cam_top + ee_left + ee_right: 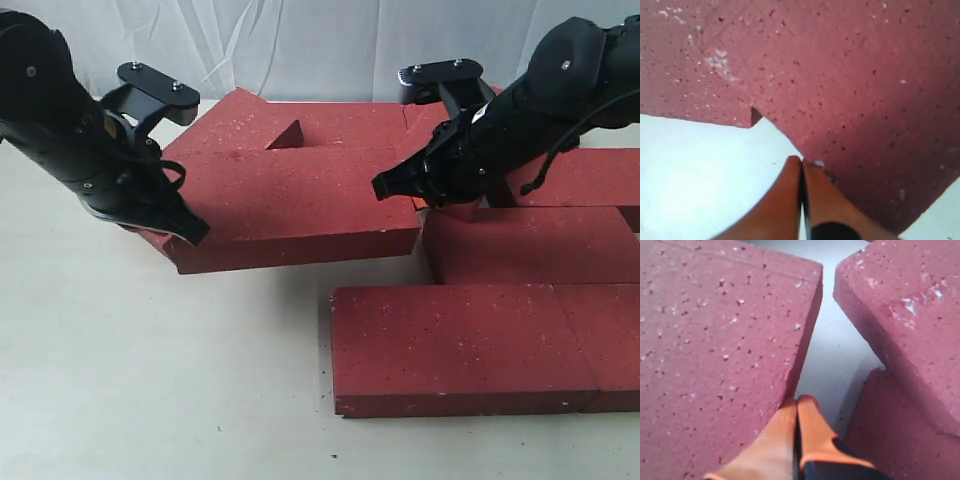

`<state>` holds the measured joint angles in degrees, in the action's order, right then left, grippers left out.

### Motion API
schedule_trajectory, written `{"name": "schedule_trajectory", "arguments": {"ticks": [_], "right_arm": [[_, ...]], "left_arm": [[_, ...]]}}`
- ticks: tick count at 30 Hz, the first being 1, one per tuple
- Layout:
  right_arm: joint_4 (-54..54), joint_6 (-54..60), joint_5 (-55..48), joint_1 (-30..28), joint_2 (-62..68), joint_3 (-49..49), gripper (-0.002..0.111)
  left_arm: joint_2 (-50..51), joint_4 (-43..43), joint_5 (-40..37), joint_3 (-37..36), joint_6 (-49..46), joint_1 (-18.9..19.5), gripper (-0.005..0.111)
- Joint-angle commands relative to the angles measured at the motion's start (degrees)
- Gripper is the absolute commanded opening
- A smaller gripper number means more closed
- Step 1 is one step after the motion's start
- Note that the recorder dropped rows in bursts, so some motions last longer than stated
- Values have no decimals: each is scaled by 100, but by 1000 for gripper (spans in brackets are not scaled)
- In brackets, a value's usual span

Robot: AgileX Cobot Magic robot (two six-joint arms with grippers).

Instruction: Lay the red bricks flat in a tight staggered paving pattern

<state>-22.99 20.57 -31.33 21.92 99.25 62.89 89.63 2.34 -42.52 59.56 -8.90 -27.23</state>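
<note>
All but one of the red bricks (470,340) lie flat on a pale table (150,380), with a white sheet (320,40) hanging behind; they form a loose cluster, not a closed pattern. The front row (480,350) runs along the near right, two blocks butted end to end; behind it another brick (530,245) lies to the right, and more lie at the back (340,120), where a small dark wedge-shaped gap (287,136) shows between them. The middle brick (300,210) is held up, tilted, between the two grippers, its near edge slanting away from the front row, with bare table showing between them.

The left gripper (195,232) is at that brick's near left corner; in the left wrist view its orange fingers (785,200) are pressed together with nothing between them, tips right at the brick's edge (865,100). The right gripper (383,187) reaches across to the same brick's right end; its fingers (775,440) are likewise closed on nothing, lying against the side of the brick (715,340) over a narrow strip of table; two neighbouring bricks (900,305) crowd the other side of that gap, one (890,440) just beside the fingers. The right arm (560,90) hides part of the bricks behind it
</note>
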Motion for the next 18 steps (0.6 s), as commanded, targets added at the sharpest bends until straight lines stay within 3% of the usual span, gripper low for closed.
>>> {"name": "schedule_trajectory", "arguments": {"ticks": [1, 7, 11, 14, 18], "right_arm": [[-566, 51, 218, 157, 160, 20, -1], [-396, 182, 388, 157, 295, 154, -1], [135, 165, 436, 146, 408, 246, -1], [334, 142, 414, 146, 496, 246, -1], [1202, -604, 302, 146, 494, 246, -1]], "left_arm": [[-11, 402, 673, 44, -20, 68, 0], [343, 364, 753, 44, 28, 107, 0], [427, 62, 753, 44, 394, 548, 0], [427, 39, 726, 44, 394, 654, 0], [427, 58, 525, 44, 266, 654, 0]]}}
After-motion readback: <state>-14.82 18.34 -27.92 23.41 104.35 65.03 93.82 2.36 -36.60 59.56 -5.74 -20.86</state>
